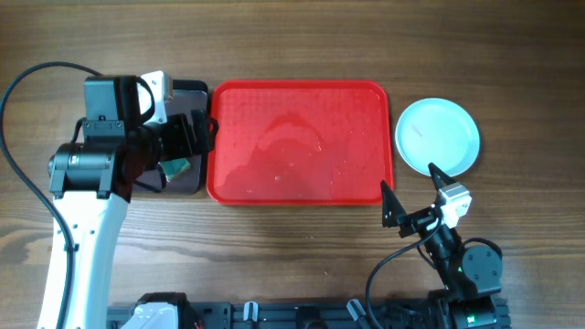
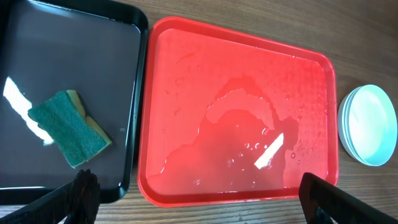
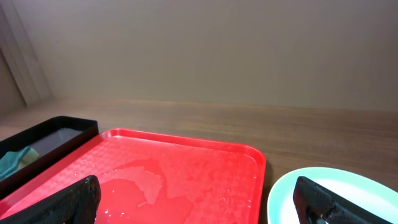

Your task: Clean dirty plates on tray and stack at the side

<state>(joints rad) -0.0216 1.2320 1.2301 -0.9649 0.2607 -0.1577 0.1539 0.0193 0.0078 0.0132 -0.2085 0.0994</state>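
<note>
**Overhead view: no plates on the tray, stack at the side**

The tray (image 1: 274, 110) holds no plates. Only a thin film of water (image 2: 242, 143) lies across its middle. The plates (image 1: 437, 135) sit in one stack on the table just beside the tray's right edge. The top one is pale turquoise and shows no red smears. The left wrist view shows layered rims at the stack's edge, so there is more than one plate, though the exact count is hard to tell.

The sponge (image 2: 68, 127) lies in the black tray (image 2: 68, 50), left of the red one, with nothing touching it.

The left gripper (image 1: 203, 135) hangs over the seam between the two trays, jaws spread wide and empty. The right gripper (image 1: 407, 175) is raised near the tray's lower right corner, just short of the stack. It is also spread wide and holds nothing.

Judging from this, the task looks finished or very nearly so, since cleaning and stacking both appear done. At most the arms need to go back to rest. The wet tray is not part of the task.
</note>
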